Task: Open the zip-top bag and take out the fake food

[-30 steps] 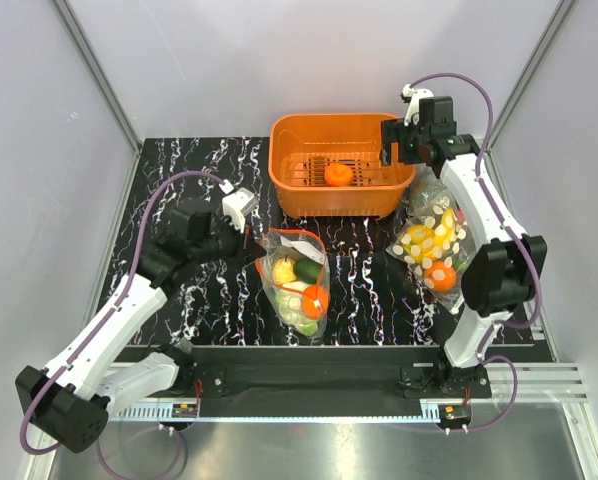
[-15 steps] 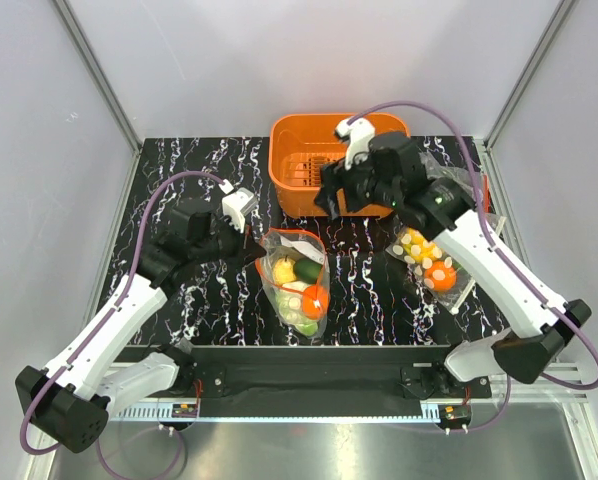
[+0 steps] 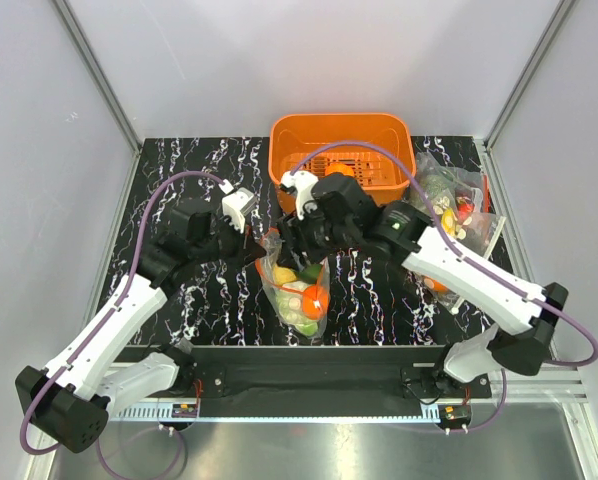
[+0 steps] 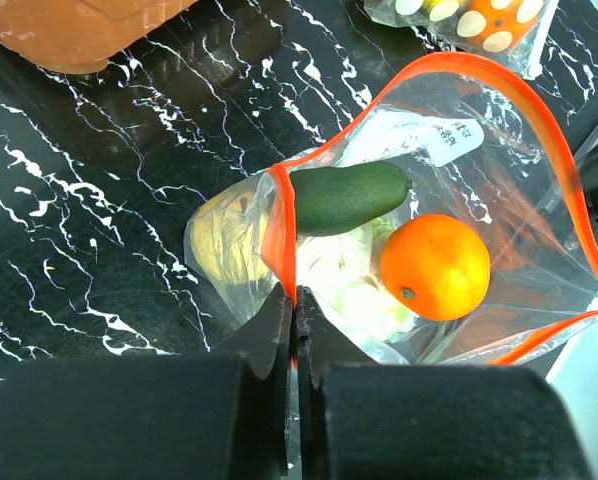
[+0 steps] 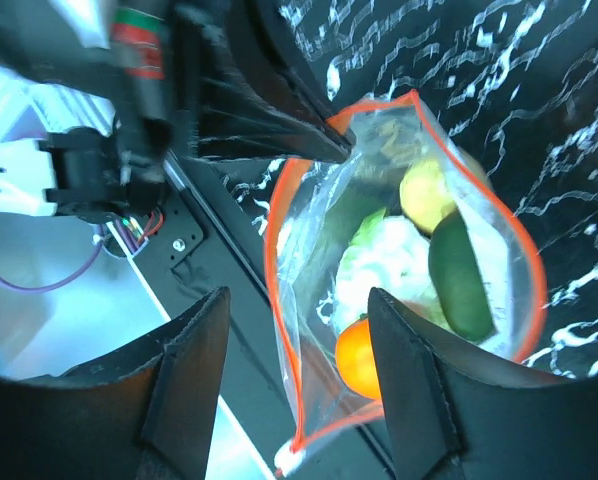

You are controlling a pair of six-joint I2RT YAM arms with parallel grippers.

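The zip-top bag [image 3: 291,300] lies at the table's front middle, its mouth wide open. Inside are an orange [image 4: 434,265], a green avocado [image 4: 349,195], a white cauliflower [image 4: 344,290] and a yellow fruit [image 4: 224,240]. My left gripper [image 4: 294,300] is shut on the bag's red-orange zip strip [image 4: 279,230] and holds up one side of the mouth. My right gripper [image 5: 294,330] is open and empty, hovering just above the open mouth, with the orange [image 5: 357,365] and cauliflower [image 5: 379,265] below it. A second orange [image 3: 344,170] lies in the orange basket [image 3: 339,122].
The basket stands at the back middle. A clear bag of dark greens [image 3: 447,195] lies at the right. A bag of yellow corn-like pieces [image 4: 469,20] lies to the right of the zip-top bag, mostly hidden under the right arm in the top view. The table's front edge is close in front of the bag.
My right arm has swung from the basket's back right corner across to the left, down over the open bag. The left arm and the bag have not moved.
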